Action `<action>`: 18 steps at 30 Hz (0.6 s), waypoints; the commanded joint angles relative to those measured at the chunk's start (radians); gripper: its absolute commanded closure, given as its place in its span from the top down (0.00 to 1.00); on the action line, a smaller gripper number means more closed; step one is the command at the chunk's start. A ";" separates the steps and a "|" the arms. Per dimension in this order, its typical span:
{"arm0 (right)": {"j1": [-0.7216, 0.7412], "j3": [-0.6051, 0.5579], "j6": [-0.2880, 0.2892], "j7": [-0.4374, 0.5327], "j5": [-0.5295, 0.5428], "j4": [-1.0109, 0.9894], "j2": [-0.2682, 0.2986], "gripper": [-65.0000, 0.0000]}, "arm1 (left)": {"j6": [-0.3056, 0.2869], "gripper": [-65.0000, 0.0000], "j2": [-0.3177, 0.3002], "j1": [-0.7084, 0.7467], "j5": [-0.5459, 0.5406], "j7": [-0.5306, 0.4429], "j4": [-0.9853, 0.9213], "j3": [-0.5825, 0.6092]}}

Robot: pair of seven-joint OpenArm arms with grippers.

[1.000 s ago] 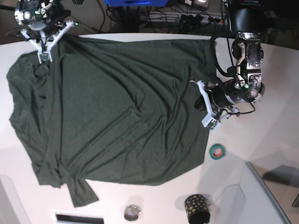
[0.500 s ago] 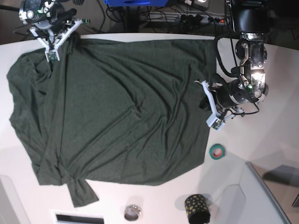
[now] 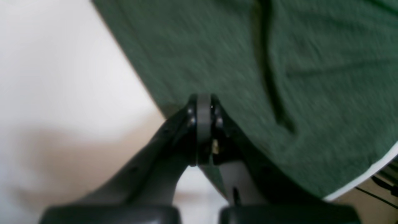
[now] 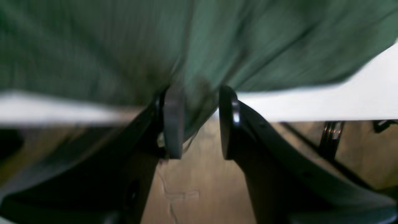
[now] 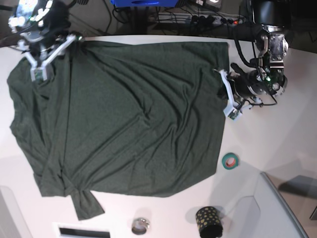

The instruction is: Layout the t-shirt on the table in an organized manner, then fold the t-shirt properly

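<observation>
The dark green t-shirt (image 5: pixel 129 114) lies spread over the white table (image 5: pixel 277 144), with a bunched sleeve at its near-left corner. My right gripper (image 5: pixel 37 73) hangs over the shirt's far-left corner by the table's edge. In the right wrist view its jaws stand open, with shirt cloth (image 4: pixel 192 102) sagging between them against one pad (image 4: pixel 173 124). My left gripper (image 5: pixel 232 115) is shut at the shirt's right edge. In the left wrist view its closed tips (image 3: pixel 203 107) lie over that straight edge (image 3: pixel 130 65). Whether they pinch cloth does not show.
A green tape roll (image 5: pixel 229 160) lies right of the shirt. A black dotted cup (image 5: pixel 208 221) and a small metal ring (image 5: pixel 140 226) stand near the front edge. A grey bin corner (image 5: pixel 282 203) fills the near right. Cables and a power strip (image 5: pixel 198 20) lie beyond the far edge.
The right gripper has opened its jaws and shifted left over the shirt's far-left corner. The left gripper, still shut, has slid along the shirt's right edge toward the far side.
</observation>
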 commanded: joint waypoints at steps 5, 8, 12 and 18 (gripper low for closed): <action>0.230 0.232 -0.006 0.009 -0.010 -0.138 0.108 0.20 | -0.003 0.00 0.013 0.063 -0.015 -0.017 0.017 0.000; 0.331 0.244 -0.005 0.011 -0.006 -0.328 0.215 0.00 | -0.003 0.00 0.018 0.100 -0.014 -0.017 0.017 -0.004; 0.404 0.243 -0.003 0.075 -0.009 -0.459 0.258 0.01 | -0.003 0.00 0.012 0.134 -0.004 -0.019 0.007 -0.008; 0.498 0.241 -0.003 0.143 -0.009 -0.710 0.309 0.01 | -0.003 0.00 -0.017 0.152 -0.003 -0.020 -0.039 -0.009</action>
